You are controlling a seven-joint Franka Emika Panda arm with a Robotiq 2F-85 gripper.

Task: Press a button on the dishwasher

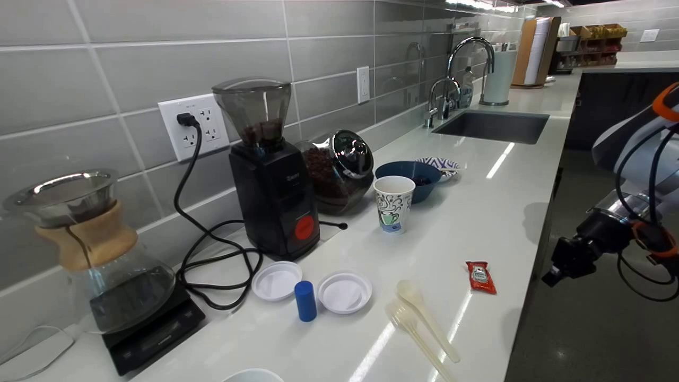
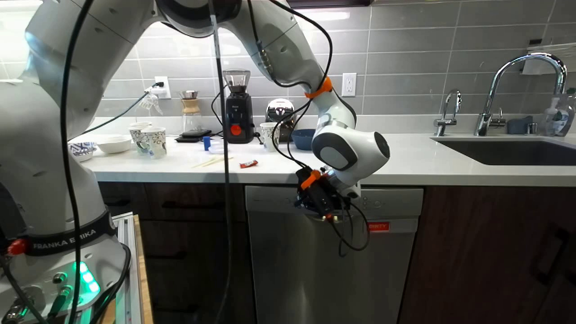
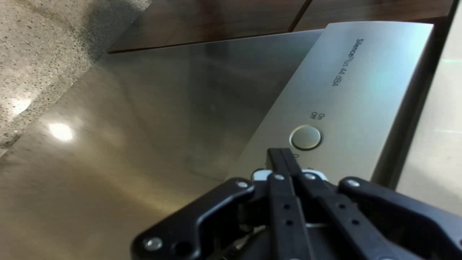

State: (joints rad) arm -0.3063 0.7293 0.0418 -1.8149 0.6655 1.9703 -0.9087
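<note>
Nearest (wrist view), black, angular gripper [image 3: 280, 151] with slim jaws pressed together. Beyond, flat, satin-metal dishwasher [image 3: 202, 108], built in beneath the white counter [image 2: 405, 157], with its round button [image 3: 306, 137] just past the jaw tips (touching or apart: not discernible). Farthest, speckled floor [image 3: 54, 65].

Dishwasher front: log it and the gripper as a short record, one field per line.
Dishwasher: metal door, looks shut
Notice: red DIRTY sign on the door
Control: round On/Off button
Gripper: shut, seemingly empty
Fingertips: just below the button in the wrist view
Contact: cannot tell
Countertop above: blue bowl, red packet
</note>
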